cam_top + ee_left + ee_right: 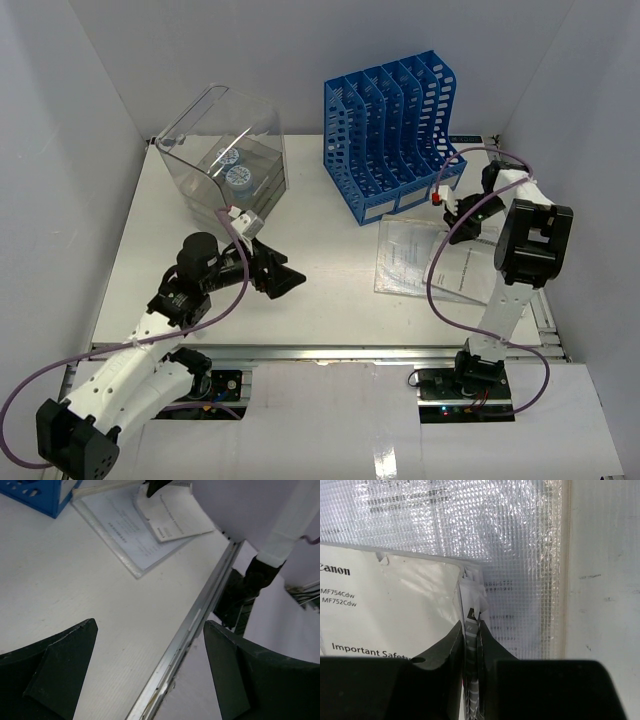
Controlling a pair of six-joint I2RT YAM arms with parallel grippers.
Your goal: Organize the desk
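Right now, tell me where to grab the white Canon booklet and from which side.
Grip the booklet by its thin edge at the corner nearest the blue file rack, coming from that far side. It lies flat on the clear sleeve, so only a lifted edge fits between fingers. The right gripper is shut on those corner pages.

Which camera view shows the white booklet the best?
Right wrist: the booklet is close, print readable, its edge pinched in the right gripper. Top external shows it partly behind the right arm; left wrist shows it small and far.
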